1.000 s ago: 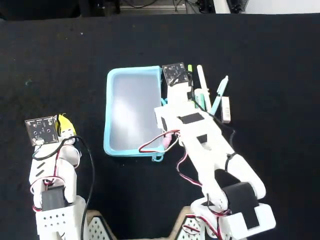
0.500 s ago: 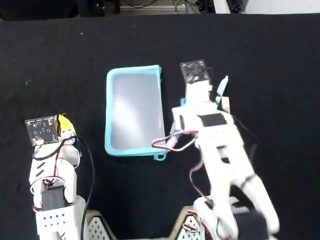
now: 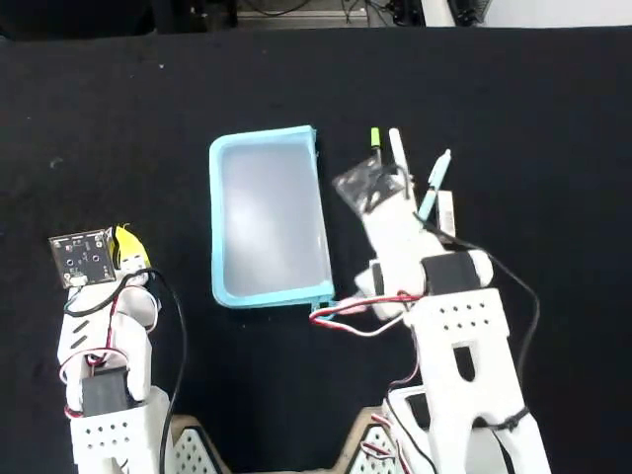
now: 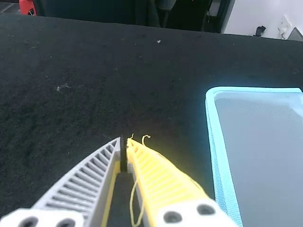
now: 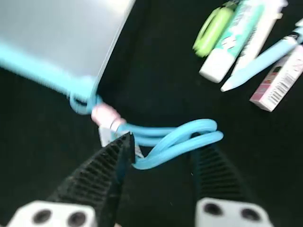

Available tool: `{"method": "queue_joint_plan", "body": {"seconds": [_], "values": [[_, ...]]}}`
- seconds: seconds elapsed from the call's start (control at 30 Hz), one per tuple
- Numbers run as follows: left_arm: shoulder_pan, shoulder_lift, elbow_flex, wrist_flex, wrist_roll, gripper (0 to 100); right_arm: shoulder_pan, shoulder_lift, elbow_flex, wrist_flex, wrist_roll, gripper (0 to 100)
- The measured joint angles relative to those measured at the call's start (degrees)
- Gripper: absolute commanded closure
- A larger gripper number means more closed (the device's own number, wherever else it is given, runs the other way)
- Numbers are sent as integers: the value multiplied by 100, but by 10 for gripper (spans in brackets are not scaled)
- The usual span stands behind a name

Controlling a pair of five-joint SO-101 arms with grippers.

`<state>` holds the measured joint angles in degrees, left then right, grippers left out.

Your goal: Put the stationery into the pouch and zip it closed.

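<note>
Pouch (image 3: pixel 269 217) — long axis near-to-far, strap (image 5: pixel 175 139) end nearest

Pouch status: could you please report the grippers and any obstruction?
Left gripper shut, empty, beside pouch. Right gripper open, astride the strap. Stationery on table, outside pouch. No obstruction seen.

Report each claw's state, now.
Left claw: closed, empty.
Right claw: open, blue strap lying between its fingers, not gripped.
</note>
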<state>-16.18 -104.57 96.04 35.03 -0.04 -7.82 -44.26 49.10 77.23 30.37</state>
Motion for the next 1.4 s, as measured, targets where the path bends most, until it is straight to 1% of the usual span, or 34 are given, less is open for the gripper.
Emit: {"method": "queue_joint_plan", "body": {"seconds": [0.2,0.3,0.37,0.53,0.67,0.73,0.8,0.97,1.1,1.23,1.4], "values": [[0,0,0,0,0,970,0,0,-360,1020,1758,787],[0,0,0,0,0,970,0,0,-879,1486,2356,787],[0,0,0,0,0,970,0,0,-1266,1697,2497,787],[0,0,0,0,0,970,0,-9,-2048,2127,2567,787],[0,0,0,0,0,970,-88,-9,-2022,2154,2576,785],[0,0,0,0,0,970,-352,-9,-1670,2013,2576,784],[0,0,0,0,0,970,-563,-9,-1081,1644,2593,784],[0,0,0,0,0,970,-923,-9,431,273,2593,784],[0,0,0,0,0,970,-1152,-9,1222,-580,2593,785],[0,0,0,0,0,970,-1582,264,1486,-923,2593,786],[0,0,0,0,0,970,-1705,1266,1407,-1310,2593,787]]}}
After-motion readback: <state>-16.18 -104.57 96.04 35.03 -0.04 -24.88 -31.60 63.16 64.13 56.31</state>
